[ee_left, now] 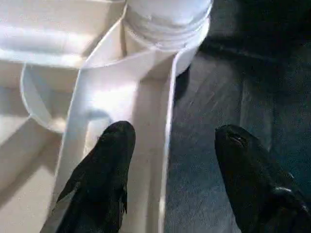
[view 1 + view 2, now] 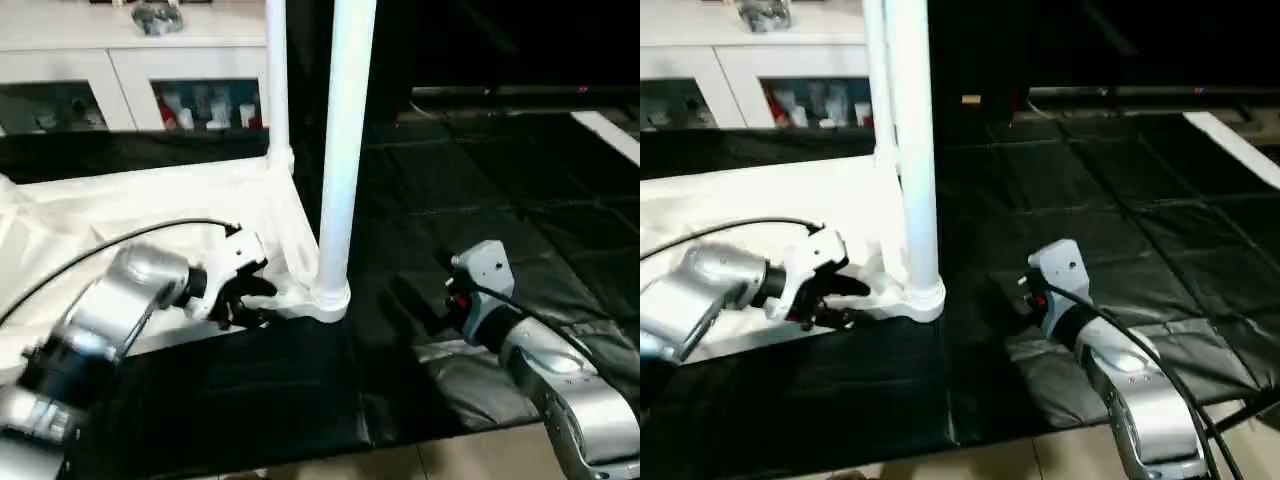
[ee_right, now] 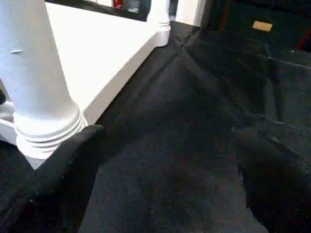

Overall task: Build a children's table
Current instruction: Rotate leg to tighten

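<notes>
Fingers of left gripper [image 1: 167, 160] stand apart astride the table top's [image 2: 130, 215] rim beside the near leg [image 2: 340, 150]; right gripper [image 3: 165, 170] wide open, holding nothing

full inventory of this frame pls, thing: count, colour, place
table top: 1, white, underside up on the black mat
legs: 2, white, upright in sockets: near corner, far corner
mat: 1, black, quilted, over the work table
cabinet: 1, white, glass doors, behind the table top
left gripper: 1, black fingers, open astride the table top's edge rib near the near leg
right gripper: 1, black fingers, open over the mat right of that leg
</notes>
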